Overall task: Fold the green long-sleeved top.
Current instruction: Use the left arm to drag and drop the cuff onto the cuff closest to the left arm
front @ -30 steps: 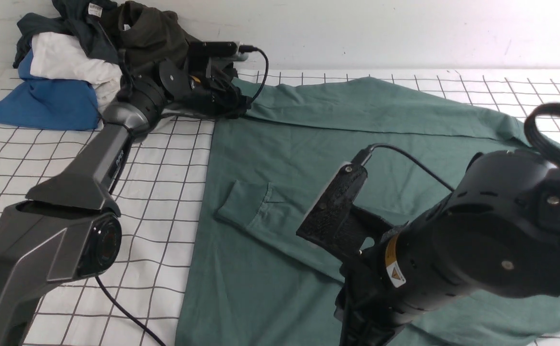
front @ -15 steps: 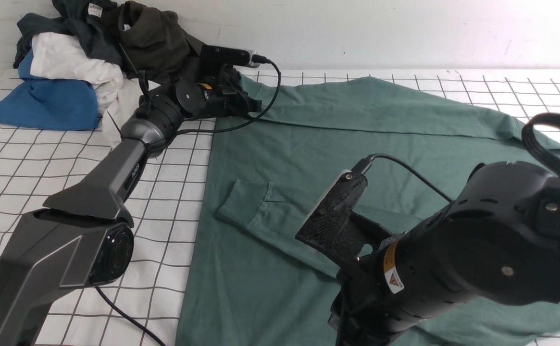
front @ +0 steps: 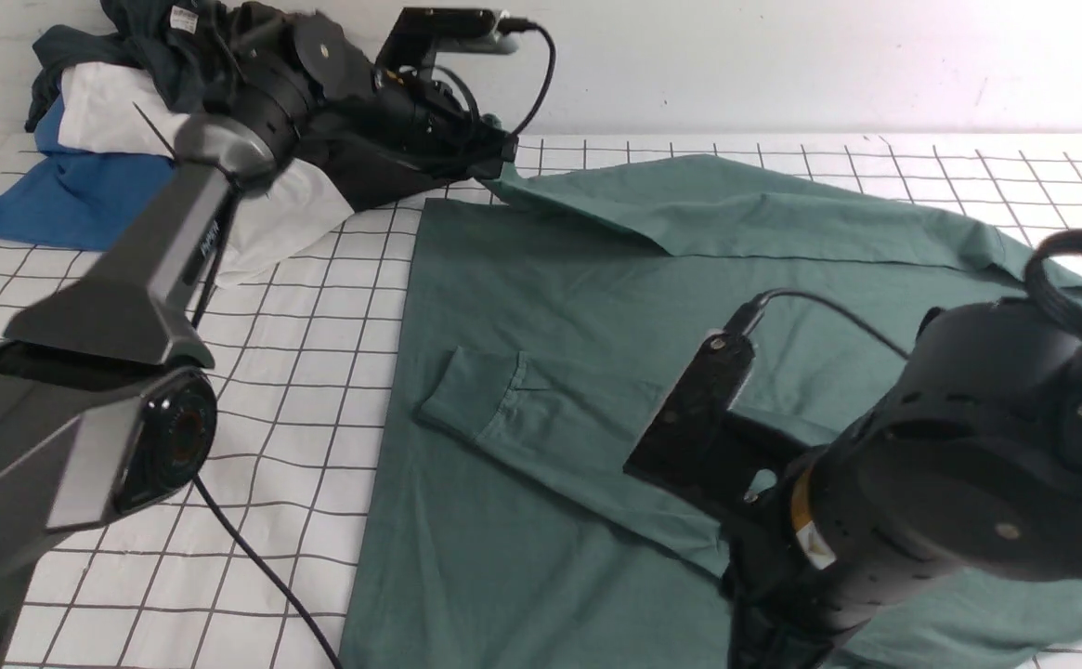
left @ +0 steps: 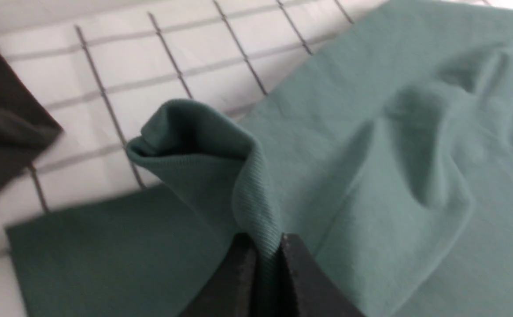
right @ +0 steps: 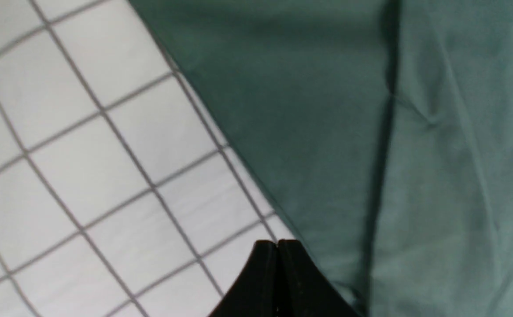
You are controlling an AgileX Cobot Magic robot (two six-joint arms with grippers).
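The green long-sleeved top point(front: 596, 307) lies spread over the checked table, with one sleeve cuff point(front: 475, 390) folded onto its body. At the top's far left corner my left gripper point(front: 501, 158) is shut on a ribbed edge of it. In the left wrist view that ribbed fold point(left: 221, 145) rises from between the left gripper point(left: 267, 240) tips, lifted off the table. My right gripper point(right: 277, 243) is shut with nothing showing between its fingers, well above the table beside the top's near edge point(right: 326, 110). In the front view its tips are hidden by the right arm point(front: 921, 502).
A pile of clothes sits at the back left: a blue piece point(front: 85, 200), a white one point(front: 132, 111) and dark ones point(front: 150, 37). The left arm's black cable point(front: 253, 595) trails over the checked tablecloth point(front: 299, 353). A white wall runs behind the table.
My left gripper shut on the top's far left corner, then rose and swung back, lifting that corner off the table. The right arm shifted slightly to the right.
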